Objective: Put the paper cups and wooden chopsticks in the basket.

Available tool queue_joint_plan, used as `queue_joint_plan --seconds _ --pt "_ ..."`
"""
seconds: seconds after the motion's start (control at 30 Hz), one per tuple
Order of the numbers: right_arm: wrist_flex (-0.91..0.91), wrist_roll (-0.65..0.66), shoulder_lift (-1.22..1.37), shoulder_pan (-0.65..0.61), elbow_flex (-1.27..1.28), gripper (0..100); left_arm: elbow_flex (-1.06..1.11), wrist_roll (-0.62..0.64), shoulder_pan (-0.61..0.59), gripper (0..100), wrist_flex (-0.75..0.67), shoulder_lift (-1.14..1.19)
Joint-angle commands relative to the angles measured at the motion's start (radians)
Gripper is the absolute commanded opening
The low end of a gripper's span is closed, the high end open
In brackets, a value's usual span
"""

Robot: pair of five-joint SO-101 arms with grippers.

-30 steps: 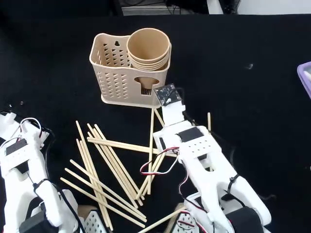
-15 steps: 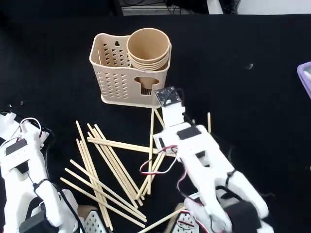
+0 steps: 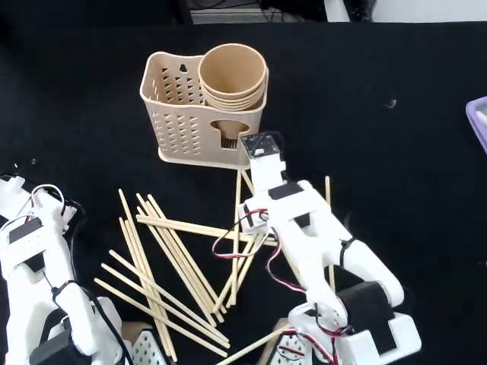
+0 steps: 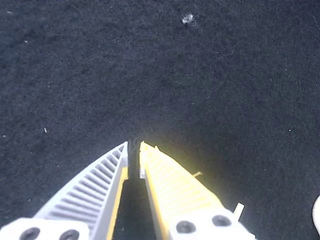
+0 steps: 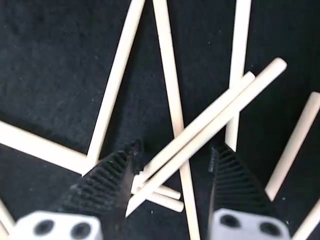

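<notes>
A beige slotted basket (image 3: 183,125) stands at the back of the black table, with a stack of paper cups (image 3: 233,72) in its right compartment. Several wooden chopsticks (image 3: 163,258) lie scattered in front of it. My right arm (image 3: 289,209) hangs over the right side of that pile. The right gripper (image 5: 172,152) is open, its fingers either side of two chopsticks (image 5: 210,117) that lie together across others. My left arm (image 3: 34,258) rests at the near left. The left gripper (image 4: 134,146) is shut, holding nothing, above bare black cloth.
A purple object (image 3: 478,122) shows at the right edge of the table. More chopsticks (image 3: 328,190) lie to the right of the right arm. The basket's left compartment (image 3: 169,84) holds no cups.
My right arm has folded and shifted slightly left over the chopstick pile. The left arm, basket and cups have not moved.
</notes>
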Motion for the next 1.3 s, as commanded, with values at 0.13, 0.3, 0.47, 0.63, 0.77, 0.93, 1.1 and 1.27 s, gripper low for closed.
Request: queue_joint_plan --seconds 0.13,0.3,0.47,0.63,0.77,0.93,1.1,1.27 --pt "-0.005 -0.003 -0.139 0.018 0.016 14.7 -0.025 -0.002 0.004 5 -0.017 -0.026" --pt "-0.014 -0.003 -0.147 0.017 0.031 12.8 -0.025 -0.002 0.002 5 -0.017 -0.026" --pt "-0.014 -0.003 -0.147 0.017 0.031 13.2 -0.025 -0.002 0.002 5 -0.017 -0.026" --pt "-0.014 -0.011 -0.145 0.014 0.036 23.6 -0.025 -0.002 0.002 5 -0.017 -0.026" --pt "-0.012 -0.006 -0.145 0.014 0.038 24.7 -0.025 -0.002 0.002 5 -0.017 -0.026" --pt "-0.014 -0.005 -0.143 -0.011 0.039 21.2 -0.025 -0.002 0.002 5 -0.017 -0.026" --pt "-0.035 -0.008 -0.093 -0.078 0.033 21.2 -0.025 -0.002 0.002 5 -0.017 -0.026" --pt "-0.041 -0.006 0.031 -0.078 -0.03 21.0 -0.027 -0.002 0.002 5 -0.017 -0.026"
